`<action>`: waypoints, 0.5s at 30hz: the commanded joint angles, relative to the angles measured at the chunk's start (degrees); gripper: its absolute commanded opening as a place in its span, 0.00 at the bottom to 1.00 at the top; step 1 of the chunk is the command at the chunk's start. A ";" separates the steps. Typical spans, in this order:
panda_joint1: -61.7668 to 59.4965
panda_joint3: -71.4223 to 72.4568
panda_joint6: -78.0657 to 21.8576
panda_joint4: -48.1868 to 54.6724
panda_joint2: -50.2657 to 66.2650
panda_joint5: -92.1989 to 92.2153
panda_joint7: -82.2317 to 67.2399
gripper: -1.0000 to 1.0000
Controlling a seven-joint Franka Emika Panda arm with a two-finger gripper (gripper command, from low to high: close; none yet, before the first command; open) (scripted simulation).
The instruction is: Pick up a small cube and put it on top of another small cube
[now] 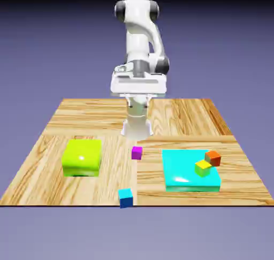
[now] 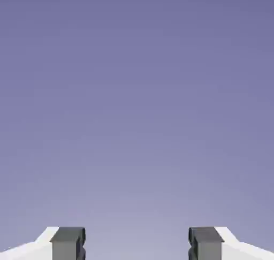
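In the exterior view no brand, label or lettering can be read on anything. The tiny blue cube with a lighter cyan top (image 1: pixel 126 197) sits flat at the wooden table's (image 1: pixel 176 120) near edge, turned slightly, with no long axis. A small magenta cube (image 1: pixel 137 152) lies farther back. A lime-green block (image 1: pixel 82 157) is at the exterior view's left. A large flat cyan block (image 1: pixel 190 170) at the right carries a small yellow-green cube (image 1: pixel 203 168) and a small orange cube (image 1: pixel 213 158). The white arm (image 1: pixel 140 50) stands behind.

In the hand view the gripper (image 2: pixel 137 244) shows grey fingertips (image 2: pixel 68 243) spread wide apart, holding nothing, against plain blue-violet.
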 commanded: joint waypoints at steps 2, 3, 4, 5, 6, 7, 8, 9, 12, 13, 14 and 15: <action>-0.16 0.09 -4.22 3.93 4.16 -0.51 -0.39 0.50; -0.23 0.13 -6.32 5.90 6.23 -0.77 -0.58 0.50; -0.31 0.17 -8.43 7.86 8.31 -1.02 -0.78 0.50; -0.39 0.21 -10.54 9.83 10.39 -1.28 -0.97 0.50; -0.47 0.26 -12.64 11.79 12.46 -1.54 -1.16 0.50; -0.54 0.30 -14.75 13.76 14.54 -1.79 -1.36 0.50; -0.62 0.34 -16.86 15.72 16.61 -2.05 -1.55 0.50; -0.70 0.38 -18.96 17.69 18.69 -2.30 -1.75 0.50; -0.93 0.51 -25.28 23.58 24.92 -3.07 -2.33 0.50; -1.01 0.55 -27.39 25.55 27.00 -3.33 -2.52 0.50; -1.09 0.60 -29.50 27.52 29.07 -3.58 -2.71 0.50; -1.16 0.64 -31.61 29.48 31.15 -3.84 -2.91 0.50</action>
